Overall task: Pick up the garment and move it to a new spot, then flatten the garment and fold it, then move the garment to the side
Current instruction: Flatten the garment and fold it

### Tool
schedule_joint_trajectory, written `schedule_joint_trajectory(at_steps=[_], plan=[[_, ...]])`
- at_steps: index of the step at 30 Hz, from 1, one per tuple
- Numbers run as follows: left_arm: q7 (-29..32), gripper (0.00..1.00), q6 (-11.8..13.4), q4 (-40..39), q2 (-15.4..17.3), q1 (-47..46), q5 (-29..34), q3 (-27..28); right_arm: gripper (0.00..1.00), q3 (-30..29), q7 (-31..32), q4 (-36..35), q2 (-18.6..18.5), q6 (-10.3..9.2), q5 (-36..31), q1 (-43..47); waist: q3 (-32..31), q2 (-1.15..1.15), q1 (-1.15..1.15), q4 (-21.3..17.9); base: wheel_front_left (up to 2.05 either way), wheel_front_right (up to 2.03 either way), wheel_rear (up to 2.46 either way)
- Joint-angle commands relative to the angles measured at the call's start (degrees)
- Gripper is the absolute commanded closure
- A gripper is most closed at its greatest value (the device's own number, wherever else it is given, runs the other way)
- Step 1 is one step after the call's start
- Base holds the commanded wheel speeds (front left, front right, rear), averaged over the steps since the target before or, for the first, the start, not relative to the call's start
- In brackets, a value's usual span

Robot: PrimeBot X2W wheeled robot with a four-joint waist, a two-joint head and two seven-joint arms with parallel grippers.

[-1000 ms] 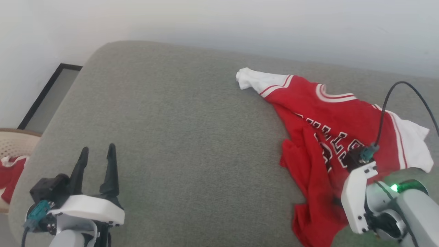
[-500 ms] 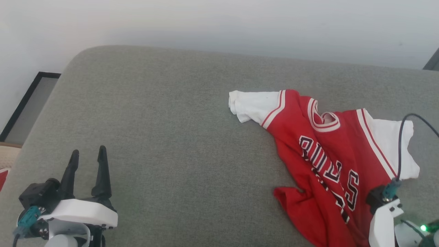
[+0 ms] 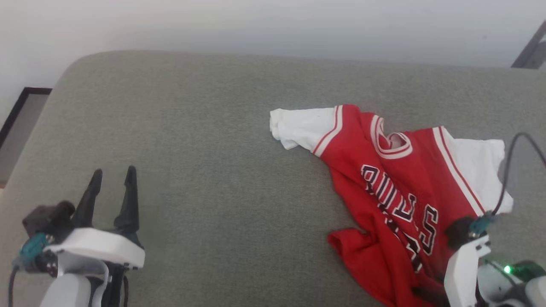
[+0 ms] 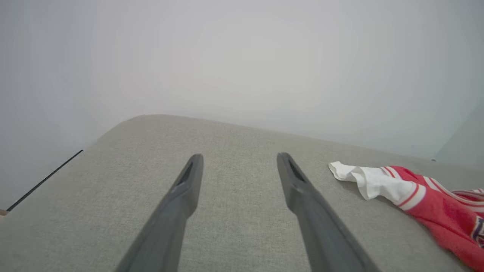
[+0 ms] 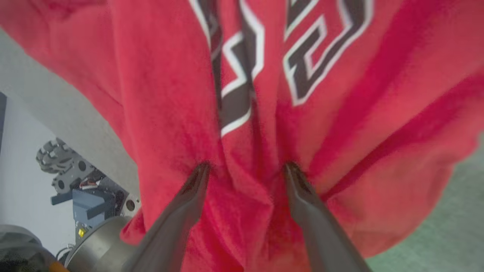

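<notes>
The shirt (image 3: 384,183) lies crumpled on the right part of the grey sofa (image 3: 192,149), neck toward the wall. One white sleeve (image 3: 298,128) points left and the other (image 3: 477,166) spreads right. The red lower body is bunched toward the near edge, with its dark lettering creased.

The right end effector (image 5: 245,170) is on this lower part. Its fingers stand apart, their tips pressed into the red cloth (image 5: 151,94) with a ridge of fabric between them, not clamped. A black cable (image 3: 509,166) arcs over its wrist.

The left end effector (image 3: 114,171) is at the lower left above bare sofa, fingers spread wide and holding nothing, well apart from the shirt. In its wrist view (image 4: 240,156) the left white sleeve (image 4: 370,179) lies off to the right.
</notes>
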Motion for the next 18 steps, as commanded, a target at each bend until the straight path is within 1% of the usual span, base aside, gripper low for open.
schedule_joint_trajectory(at_steps=[1, 8, 12, 14, 15, 18], plan=[[1.2, 0.0, -0.4, -0.7, 0.4, -1.4, -0.5, -0.3, 0.0, -1.0, -1.2, -0.7, 0.4, -0.13, -0.5, -0.9, 0.3, 0.0, 0.0, -1.0, 0.0, 0.0, 0.0], [8.1, 0.0, -1.4, -3.0, 2.6, -5.6, -1.9, -1.6, 0.0, -5.7, -7.5, -5.7, 2.5, -0.1, -1.4, -2.7, 1.2, 0.0, 0.0, -4.8, 0.0, 0.0, 0.0], [12.5, 0.0, -2.3, -3.1, 4.5, -8.9, -2.3, -2.5, 0.0, -8.0, -13.4, -8.0, 3.6, -0.1, -3.1, -4.7, 1.8, 0.0, 0.0, -7.6, 0.0, 0.0, 0.0], [15.0, 0.0, -2.6, -2.9, 5.4, -10.6, -2.3, -3.2, 0.0, -9.2, -17.0, -8.1, 4.5, -0.1, -4.1, -5.6, 2.2, 0.0, 0.0, -9.1, 0.0, 0.0, 0.0], [15.0, 0.0, -2.6, -2.9, 5.4, -10.6, -2.3, -3.2, 0.0, -9.2, -17.0, -8.1, 4.5, -0.1, -4.1, -5.6, 2.2, 0.0, 0.0, -9.1, 0.0, 0.0, 0.0], [18.2, 0.0, -2.9, -2.3, 6.5, -13.4, -2.5, -4.2, 0.0, -10.1, -21.9, -7.9, 5.2, -0.1, -5.6, -7.3, 2.8, 0.0, 0.0, -11.5, 0.0, 0.0, 0.0]])
